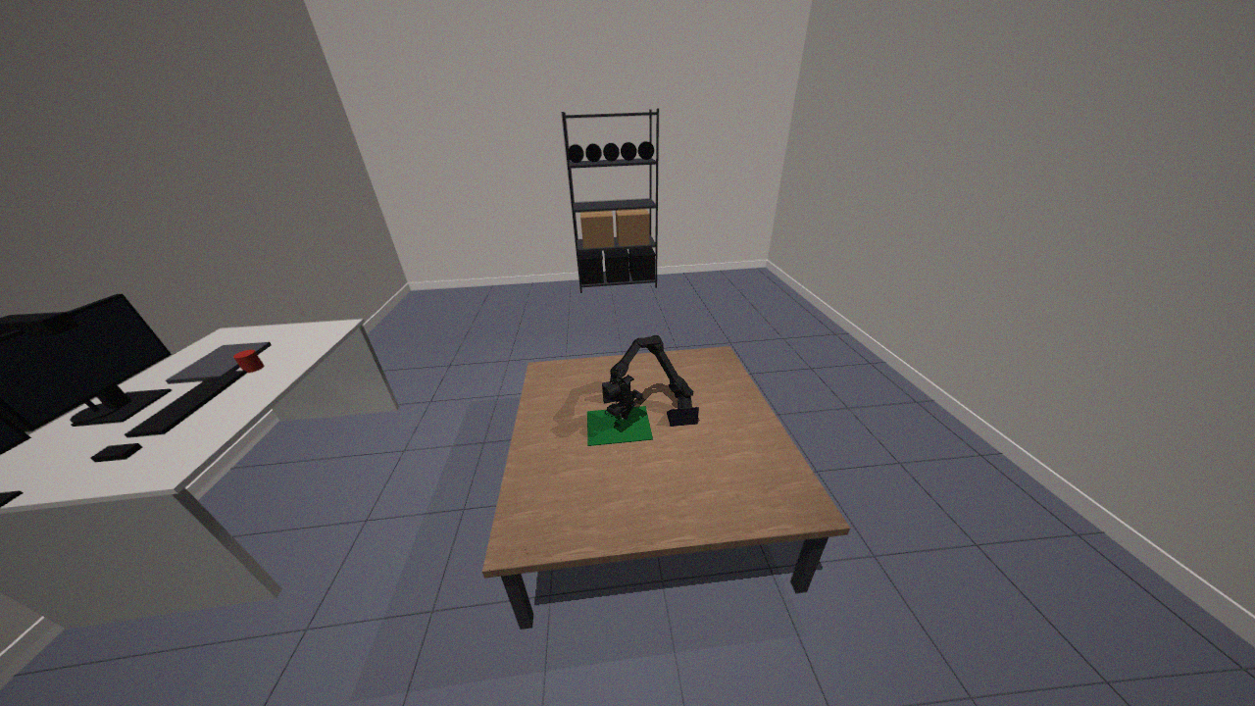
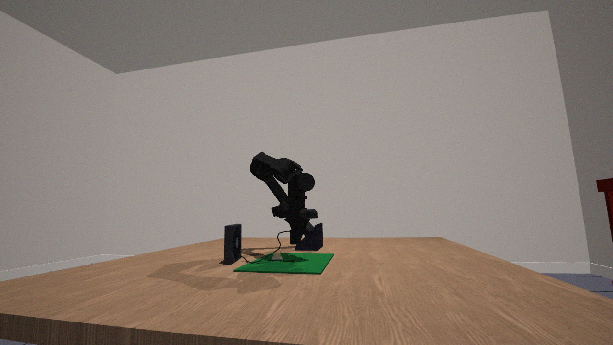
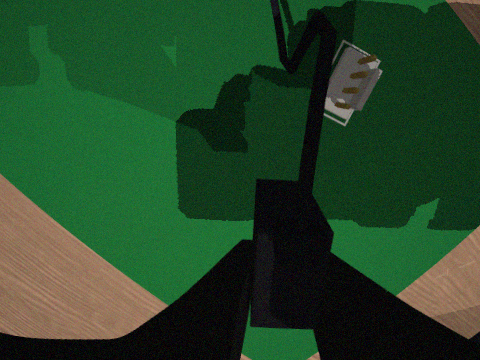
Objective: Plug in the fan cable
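Note:
My gripper [image 1: 621,425] [image 2: 295,242] [image 3: 278,252] is shut on the black plug [image 3: 285,215], which sits between the fingertips in the wrist view. In the exterior view the fingertips are raised above the green board [image 1: 605,436] [image 2: 317,266] [image 3: 75,130]. The black cable [image 2: 280,241] [image 3: 314,125] runs from the plug toward the upright dark fan [image 2: 232,244], left of the board in the exterior view. The pale header [image 2: 277,258] [image 3: 345,75] has four bare brass pins and lies ahead and to the right of the plug in the wrist view. The plug's underside is hidden.
The board lies on a wooden table [image 1: 684,491] [image 2: 385,300]. The arm's base [image 1: 682,416] [image 2: 314,240] stands beside the board. A white desk [image 1: 307,351] with a monitor, a keyboard and a red cup [image 1: 249,360] is to the left, and a shelf rack [image 1: 614,205] stands at the far wall.

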Motion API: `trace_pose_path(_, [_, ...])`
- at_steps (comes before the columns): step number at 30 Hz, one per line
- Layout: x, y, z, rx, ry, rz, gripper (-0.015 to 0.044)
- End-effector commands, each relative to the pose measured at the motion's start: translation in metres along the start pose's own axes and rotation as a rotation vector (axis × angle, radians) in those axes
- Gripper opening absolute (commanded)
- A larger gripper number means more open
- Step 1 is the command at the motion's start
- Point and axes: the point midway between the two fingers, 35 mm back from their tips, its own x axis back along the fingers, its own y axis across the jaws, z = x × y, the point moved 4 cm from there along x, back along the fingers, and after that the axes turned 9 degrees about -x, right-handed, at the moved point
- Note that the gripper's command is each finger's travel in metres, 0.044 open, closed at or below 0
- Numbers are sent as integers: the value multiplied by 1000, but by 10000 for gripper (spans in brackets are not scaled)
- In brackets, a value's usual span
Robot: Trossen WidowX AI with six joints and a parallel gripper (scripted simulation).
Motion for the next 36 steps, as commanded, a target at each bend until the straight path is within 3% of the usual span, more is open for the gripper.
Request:
trace_pose_path(1, [1, -7, -24, -140, -3, -2, 0])
trace_pose_path(9, [0, -23, -64, -391, -10, 1, 0])
trace_pose_path(36, [1, -22, -58, -399, -9, 1, 0])
